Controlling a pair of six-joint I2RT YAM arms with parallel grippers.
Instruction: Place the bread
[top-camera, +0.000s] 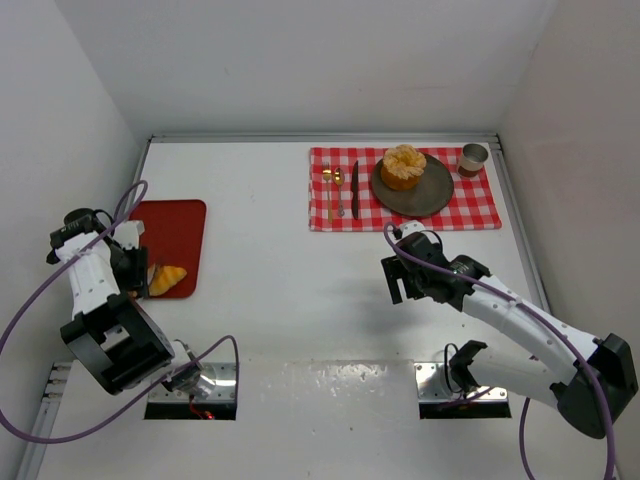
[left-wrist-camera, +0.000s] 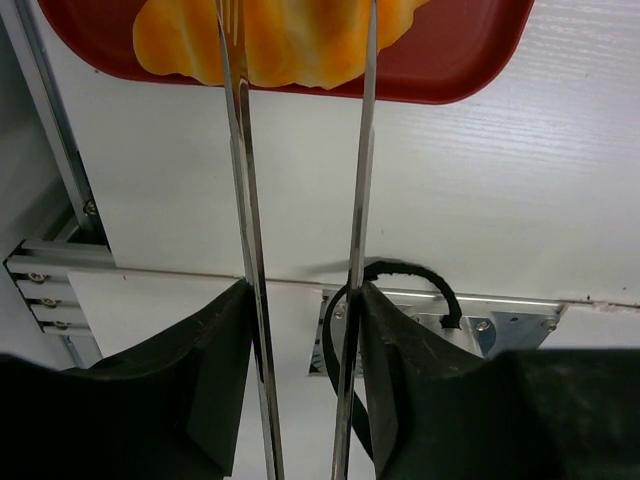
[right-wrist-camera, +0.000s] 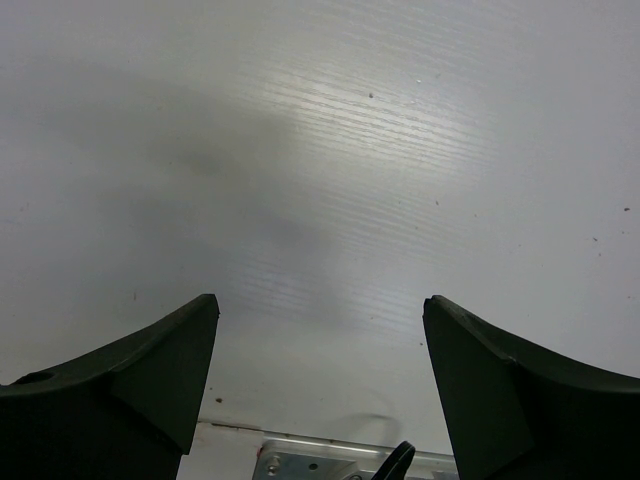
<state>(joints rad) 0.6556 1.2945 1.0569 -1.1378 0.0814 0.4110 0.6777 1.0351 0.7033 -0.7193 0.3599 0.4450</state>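
A flat white table (top-camera: 290, 320) with faint ribbed lines sits boxed in by plain white walls (top-camera: 320, 60) at the back and both sides, a thin aluminium rail (top-camera: 320, 138) along its far edge, under soft even light that leaves a dull sheen near the front.

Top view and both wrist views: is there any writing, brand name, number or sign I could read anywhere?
None: no text shows on the red tray, the checked cloth, the plate, the cup or the tongs.
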